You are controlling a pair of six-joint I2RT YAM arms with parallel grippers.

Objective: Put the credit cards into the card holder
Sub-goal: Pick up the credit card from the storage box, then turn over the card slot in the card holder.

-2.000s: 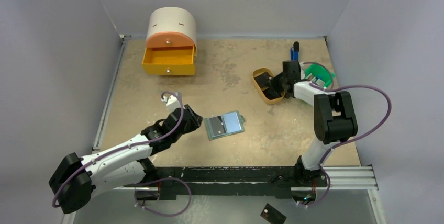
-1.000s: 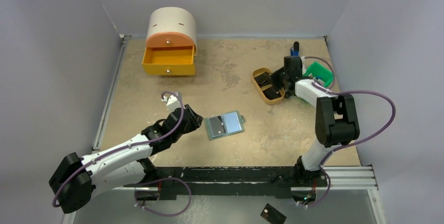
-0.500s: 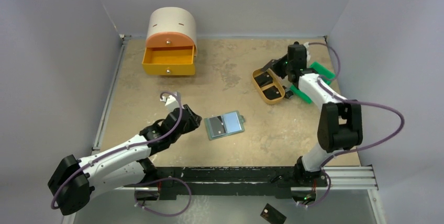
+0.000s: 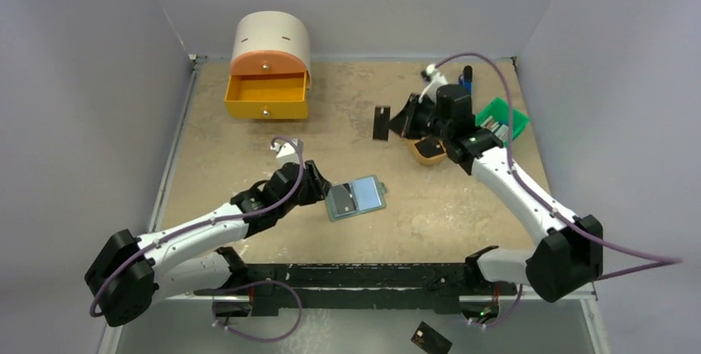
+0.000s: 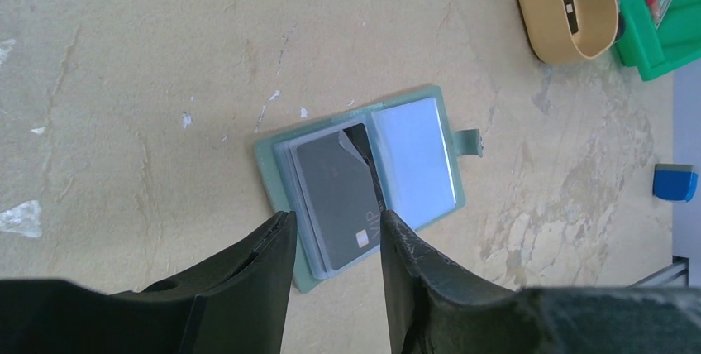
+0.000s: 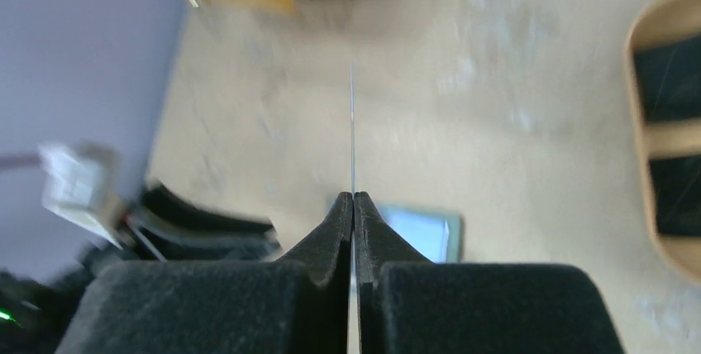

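Note:
The card holder [image 4: 355, 197] lies open on the table, pale blue pockets up, with one black credit card [image 5: 335, 198] in its left pocket. My left gripper [image 5: 335, 238] is open just above the holder's near edge, with nothing between its fingers. My right gripper [image 4: 398, 121] hangs in the air left of the tan tray, shut on a second credit card [image 4: 381, 122]. That card [image 6: 352, 122] shows edge-on in the right wrist view, sticking out beyond the fingertips. More black cards [image 6: 674, 81] lie in the tan tray.
The tan oval tray [image 5: 550, 7] stands right of centre, with a green bin [image 4: 504, 118] beside it. A blue stick [image 4: 467, 78] stands at the back right. An orange drawer box [image 4: 266, 96], drawer open, is at the back left. A black card [image 4: 431, 339] lies below the table's front rail.
My right arm lifted a card out of the tan tray and swung it left, towards the middle. My left gripper opened wider and moved closer to the holder.

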